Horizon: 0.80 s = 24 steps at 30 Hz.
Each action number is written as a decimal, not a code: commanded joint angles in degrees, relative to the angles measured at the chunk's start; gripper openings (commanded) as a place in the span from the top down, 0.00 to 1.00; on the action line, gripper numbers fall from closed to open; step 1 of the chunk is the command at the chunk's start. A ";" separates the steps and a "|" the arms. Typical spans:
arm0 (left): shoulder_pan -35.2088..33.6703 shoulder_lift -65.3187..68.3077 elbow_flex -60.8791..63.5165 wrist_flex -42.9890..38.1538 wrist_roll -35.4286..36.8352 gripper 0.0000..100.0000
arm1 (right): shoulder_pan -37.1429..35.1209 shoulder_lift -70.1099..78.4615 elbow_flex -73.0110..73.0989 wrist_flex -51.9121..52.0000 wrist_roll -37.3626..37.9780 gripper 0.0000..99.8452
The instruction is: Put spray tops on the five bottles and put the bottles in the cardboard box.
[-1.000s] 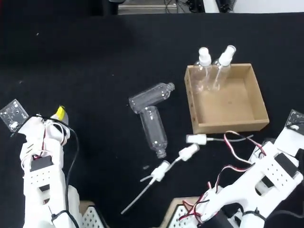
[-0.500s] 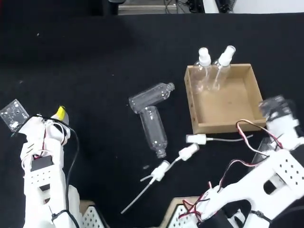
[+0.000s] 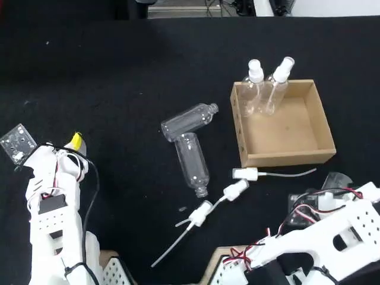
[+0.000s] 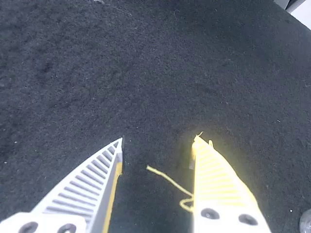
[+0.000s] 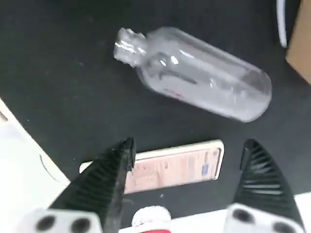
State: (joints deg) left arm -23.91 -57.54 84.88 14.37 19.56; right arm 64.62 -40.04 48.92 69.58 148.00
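Observation:
Two clear bottles with white spray tops [image 3: 265,83] lean in the back left corner of the cardboard box [image 3: 323,127]. Two uncapped bottles lie mid-table, one [image 3: 190,120] behind the other [image 3: 193,160]. Three loose spray tops [image 3: 245,174] [image 3: 236,190] [image 3: 199,214] lie in front of the box. A further uncapped bottle [image 5: 194,73] lies near the box's front right corner [image 3: 336,180]. My right gripper [image 5: 189,145] is open beside it, nothing between its black fingers. At the table's left, my left gripper [image 4: 158,141] is open over bare black cloth, its yellow-tipped finger [image 3: 76,141] showing from above.
A smartphone lies on the cloth between the right gripper's fingers. The box's corner [image 5: 301,53] is close to the bottle. The right arm's white body [image 3: 344,228] fills the front right corner. Black cloth [image 3: 119,65] covers the table.
The right arm swung from beside the box's front right corner down toward the table's front. The bottle on the cloth there now shows. The left arm stayed still.

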 commanded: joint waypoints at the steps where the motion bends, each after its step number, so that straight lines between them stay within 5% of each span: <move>1: 0.57 -0.79 -3.47 -1.05 0.35 0.79 | -2.11 -1.89 2.95 -4.22 2.90 0.70; 24: 0.57 -0.79 -3.47 -1.05 0.35 0.79 | -6.59 -1.89 24.48 -32.26 2.81 0.71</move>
State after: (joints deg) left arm -23.91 -57.54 84.88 14.37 19.56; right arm 58.46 -40.04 73.36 39.69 150.29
